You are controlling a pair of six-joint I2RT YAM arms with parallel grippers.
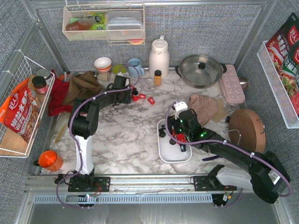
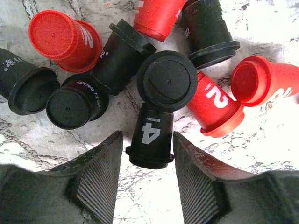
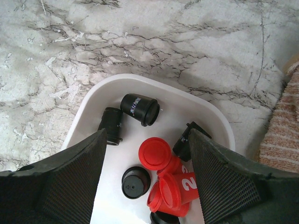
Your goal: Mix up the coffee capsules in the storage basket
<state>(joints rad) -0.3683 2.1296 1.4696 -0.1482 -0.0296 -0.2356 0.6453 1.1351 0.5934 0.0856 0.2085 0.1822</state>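
Left wrist view: left gripper [image 2: 145,186] straddles a black capsule [image 2: 151,140] low in frame, jaws parted, seemingly to grab it, while right gripper [image 3: 147,182] hangs open over the basket [image 3: 88,107].

A black capsule [image 2: 150,137] reads "4"; a red capsule [image 2: 216,106], "2".

Bright, even overhead light, soft shadows; wrist views sharp, near fingers slightly blurred.

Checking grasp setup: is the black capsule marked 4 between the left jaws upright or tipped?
Tipped. The black capsule marked 4 lies on its side on the marble, its printed side facing up, between the jaws.
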